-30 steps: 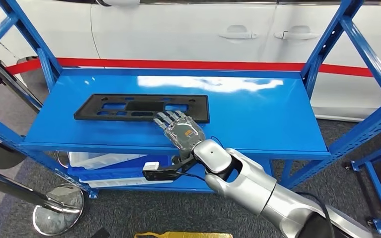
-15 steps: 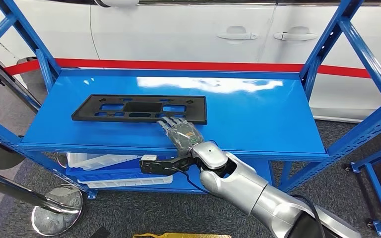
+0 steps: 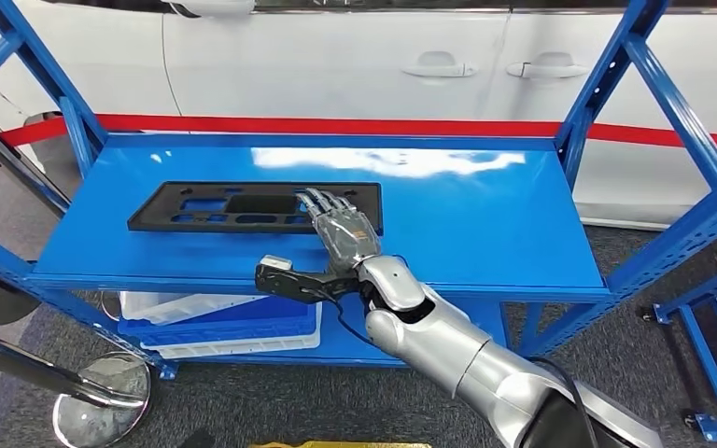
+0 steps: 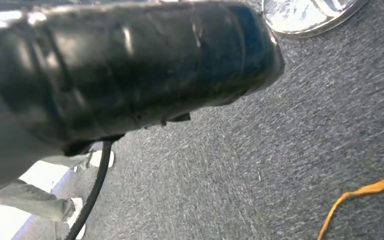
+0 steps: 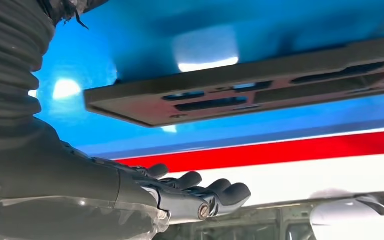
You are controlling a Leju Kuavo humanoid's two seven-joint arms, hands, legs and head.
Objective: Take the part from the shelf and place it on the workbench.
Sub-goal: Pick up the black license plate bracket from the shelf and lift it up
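A flat black plastic part (image 3: pixel 215 207) with several cut-outs lies on the top board of the blue shelf (image 3: pixel 467 215), left of its middle. My right hand (image 3: pixel 344 229) reaches in from the front edge, palm down and fingers stretched out, over the part's right end. In the right wrist view a gap separates the part (image 5: pixel 260 92) from the extended fingers (image 5: pixel 215 192) of the hand (image 5: pixel 195 197), which holds nothing.
Blue shelf uprights (image 3: pixel 607 84) stand at both sides. Pale bins (image 3: pixel 215 322) sit on the lower board. A white car stands behind a red band (image 3: pixel 336 123). A stanchion base (image 3: pixel 101 411) stands at the lower left. A person's shoes (image 4: pixel 75 210) and an orange cable (image 4: pixel 365 192) are on the carpet.
My right hand has moved forward from the part's near edge to over its right end. The whole picture has shifted slightly, so the camera moved.
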